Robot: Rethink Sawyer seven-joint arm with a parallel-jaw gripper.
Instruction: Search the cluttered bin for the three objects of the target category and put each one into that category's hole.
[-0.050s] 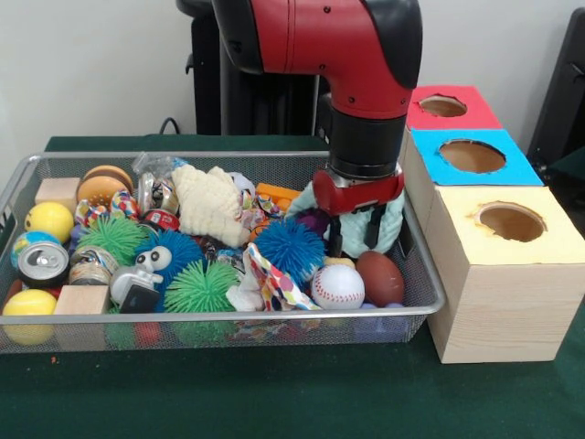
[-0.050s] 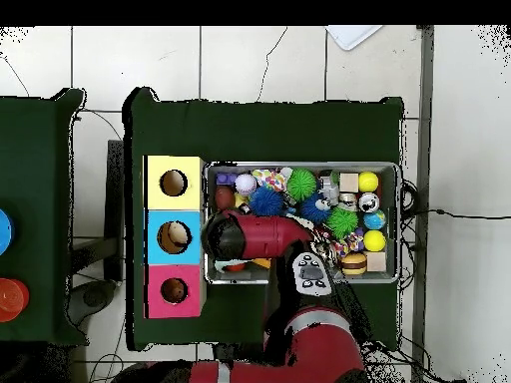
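One claw [image 1: 355, 236] lowered, football [image 1: 380, 277] lengthwise upright

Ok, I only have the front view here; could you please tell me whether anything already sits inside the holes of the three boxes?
Observer: From overhead, a pale rounded object shows down inside the hole of the blue box.
Operator: Thank you. And the yellow one, please?
Observer: The hole of the yellow box looks dark from overhead; nothing shows in it.
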